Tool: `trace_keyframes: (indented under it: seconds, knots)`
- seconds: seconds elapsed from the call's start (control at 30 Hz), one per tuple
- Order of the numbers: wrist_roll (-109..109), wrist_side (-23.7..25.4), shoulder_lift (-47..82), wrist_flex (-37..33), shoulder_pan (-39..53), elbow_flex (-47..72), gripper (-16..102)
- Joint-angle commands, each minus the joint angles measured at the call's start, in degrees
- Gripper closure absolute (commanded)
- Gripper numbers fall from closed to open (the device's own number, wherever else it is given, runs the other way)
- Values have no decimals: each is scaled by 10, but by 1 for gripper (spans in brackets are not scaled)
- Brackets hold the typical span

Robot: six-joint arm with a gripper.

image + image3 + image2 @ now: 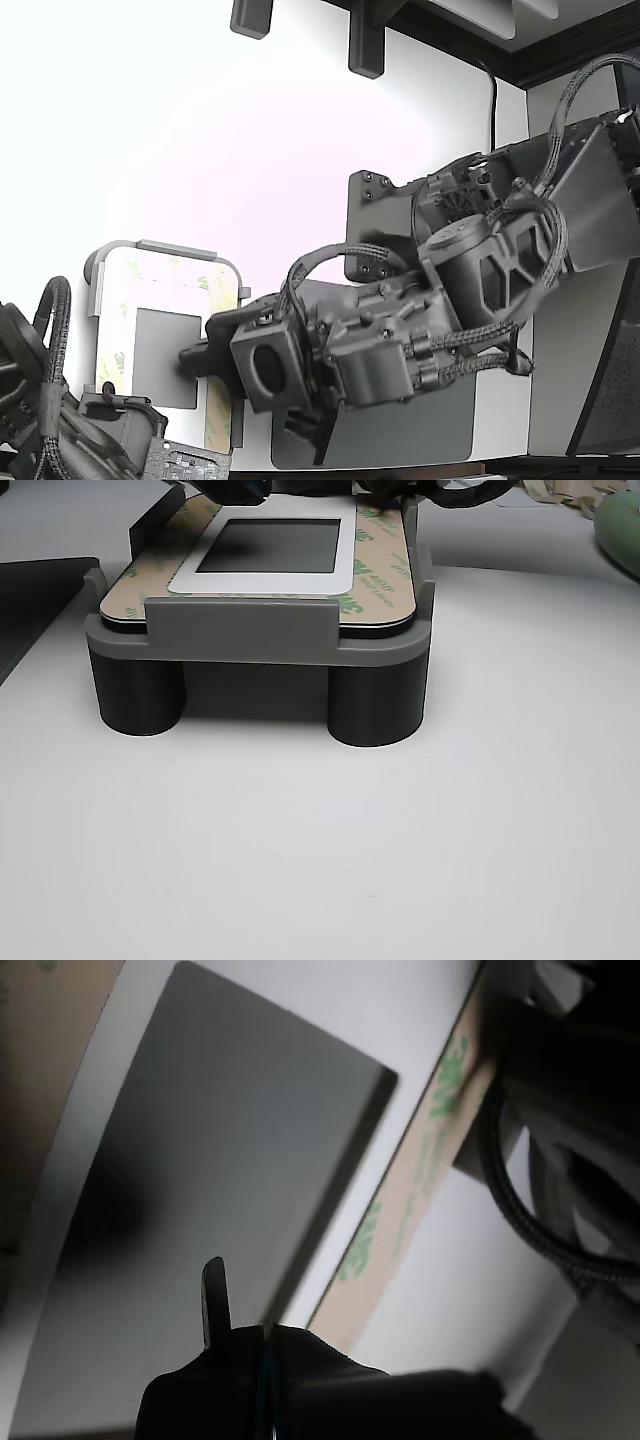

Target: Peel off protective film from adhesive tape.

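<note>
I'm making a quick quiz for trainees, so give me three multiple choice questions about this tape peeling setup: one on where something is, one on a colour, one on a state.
1. Where is the gripper?
A. Over the grey square
B. Off the fixture
C. Under the plate

2. What colour are the logos on the protective film?
A. Red
B. Green
C. Blue

3. How does the film at the near edge lie?
A. Flat on the plate
B. Curled upward
C. Removed

Answers: 1 A, the wrist view shows the tips above the square. 2 B, the print is green. 3 A, it lies flat.
</note>
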Motion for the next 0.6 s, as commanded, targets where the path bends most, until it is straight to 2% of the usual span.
trace_keyframes:
  seconds: [0.0, 0.17, 0.3, 0.43, 0.57]
  knots:
    - [2, 13, -18, 15, 23, -50, 97]
    - [28, 30, -74, 121, 55, -154, 97]
    - [25, 27, -91, 120, 62, -172, 97]
    - [24, 18, -116, 152, 62, -213, 97]
    - [14, 9, -121, 143, 62, -211, 97]
